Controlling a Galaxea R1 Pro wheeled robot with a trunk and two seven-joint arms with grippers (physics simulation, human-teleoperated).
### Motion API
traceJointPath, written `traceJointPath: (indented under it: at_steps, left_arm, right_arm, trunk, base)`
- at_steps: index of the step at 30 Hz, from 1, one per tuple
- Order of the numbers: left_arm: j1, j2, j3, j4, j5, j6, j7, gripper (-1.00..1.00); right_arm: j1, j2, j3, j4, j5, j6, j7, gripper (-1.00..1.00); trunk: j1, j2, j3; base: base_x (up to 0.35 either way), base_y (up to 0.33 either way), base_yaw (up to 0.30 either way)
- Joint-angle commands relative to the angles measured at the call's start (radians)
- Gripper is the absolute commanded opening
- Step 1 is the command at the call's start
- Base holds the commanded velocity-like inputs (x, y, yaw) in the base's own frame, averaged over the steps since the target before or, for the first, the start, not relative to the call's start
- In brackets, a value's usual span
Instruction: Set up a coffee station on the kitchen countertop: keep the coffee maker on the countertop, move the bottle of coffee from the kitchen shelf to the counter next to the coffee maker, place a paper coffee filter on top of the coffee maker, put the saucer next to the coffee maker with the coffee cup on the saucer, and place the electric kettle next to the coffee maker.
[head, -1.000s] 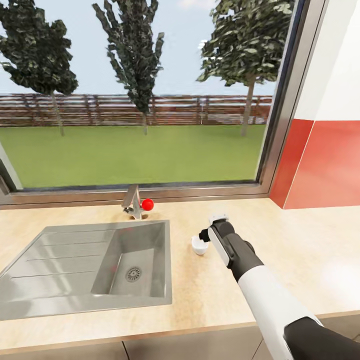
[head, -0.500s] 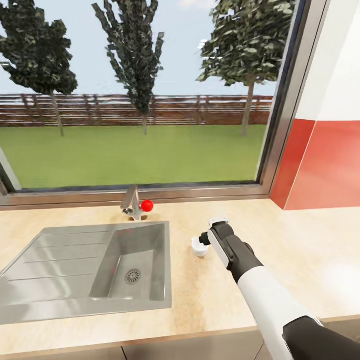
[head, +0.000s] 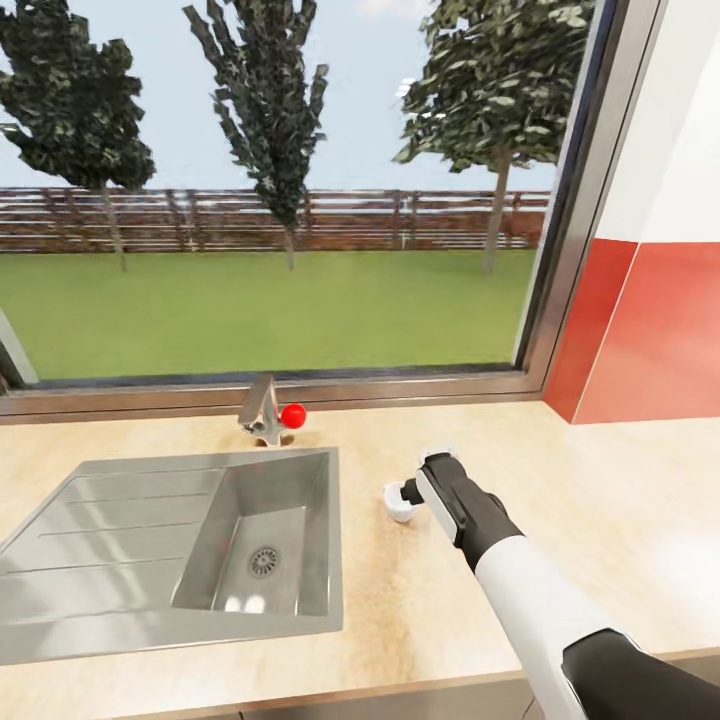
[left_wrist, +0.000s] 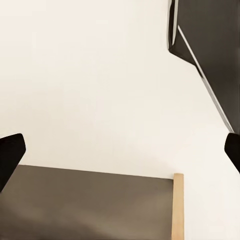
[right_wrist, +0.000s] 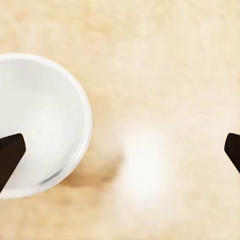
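In the head view, a light wooden countertop (head: 620, 500) is seen running beneath a wide window (head: 290, 190), with a steel sink (head: 180, 545) set into its left part and a faucet (head: 262, 408) with a red knob (head: 293, 415) standing at the sink's rear edge. The right arm (head: 520, 580) is extended over the counter, and the right gripper (head: 412, 492) is held at the white coffee cup (head: 397, 498), which stands upright on the counter just beside the sink's right rim. A broad stretch of bare counter is left open to the right of the cup, bounded at the back by the window sill and at the far right by a red wall panel (head: 650, 330); the counter's front edge is visible below the arm. In the left wrist view, the left gripper (left_wrist: 120, 155) is seen with its two dark fingertips (left_wrist: 9, 155) spread wide at opposite borders of the picture, nothing being held between them; a pale wall, a dark panel and a thin strip of wooden edge (left_wrist: 178, 206) are seen beyond. In the right wrist view, the right gripper (right_wrist: 120, 152) is shown from above with its jaws released and far apart; one fingertip (right_wrist: 10, 152) lies over the coffee cup (right_wrist: 42, 125), whose round rim is seen from above, while the other is over bare counter (right_wrist: 165, 75) well clear of the cup, so the cup is not grasped.
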Motion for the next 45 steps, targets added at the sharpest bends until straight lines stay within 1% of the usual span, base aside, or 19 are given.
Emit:
traceJointPath:
  at_steps: [1,3,8,13,22,30,36,43,44,45]
  left_arm:
    - [0.0,0.0,0.008,-0.001,-0.011,0.003,0.003,1.0]
    - [0.001,0.0,0.008,-0.001,-0.011,0.003,0.003,1.0]
    - [0.001,0.0,0.007,-0.001,-0.011,0.003,0.003,1.0]
    - [0.001,0.0,0.007,-0.001,-0.011,0.003,0.003,1.0]
    - [0.001,-0.001,0.008,-0.001,-0.011,0.003,0.003,1.0]
    - [0.001,-0.001,0.007,-0.001,-0.011,0.003,0.003,1.0]
    - [0.001,-0.001,0.007,-0.001,-0.011,0.003,0.003,1.0]
    - [0.001,-0.002,0.007,-0.001,-0.011,0.003,0.003,1.0]
    - [0.001,-0.002,0.007,-0.001,-0.011,0.003,0.003,1.0]
    - [0.001,-0.001,0.007,-0.001,-0.011,0.003,0.003,1.0]
  right_arm:
    - [-0.001,-0.001,0.003,0.002,-0.01,0.003,-0.009,1.0]
    - [-0.001,-0.001,0.003,0.004,-0.01,-0.001,-0.009,1.0]
    - [0.0,-0.001,0.003,0.019,-0.009,-0.042,-0.008,1.0]
    - [0.001,-0.001,0.003,0.045,-0.01,-0.047,-0.008,1.0]
    - [0.001,-0.001,0.003,0.062,-0.01,-0.048,-0.008,1.0]
    - [0.001,0.001,0.005,0.092,-0.009,-0.094,-0.008,1.0]
    - [0.001,0.002,0.005,0.125,-0.01,-0.099,-0.008,1.0]
    - [0.001,0.003,0.005,0.128,-0.01,-0.099,-0.008,1.0]
    - [0.001,0.003,0.005,0.128,-0.01,-0.099,-0.008,-1.0]
    - [0.001,0.003,0.006,0.128,-0.01,-0.099,-0.008,-1.0]
  trunk:
    - [0.001,-0.002,-0.002]
    - [0.001,-0.002,-0.002]
    - [0.001,-0.002,-0.002]
    - [0.001,-0.002,-0.002]
    - [0.001,-0.002,-0.002]
    - [0.001,-0.002,-0.002]
    - [0.001,-0.002,-0.002]
    - [0.001,-0.002,-0.002]
    - [0.001,-0.002,-0.002]
    - [0.001,-0.002,-0.002]
  base:
    - [0.095,0.034,0.0]
    - [0.14,0.076,0.0]
    - [0.125,0.056,0.0]
    - [0.011,0.004,0.0]
    - [0.001,0.0,0.0]
    - [0.0,0.0,0.0]
    - [0.0,0.0,0.0]
    - [0.0,0.0,0.0]
    - [0.0,0.0,0.0]
    - [0.0,0.0,0.0]
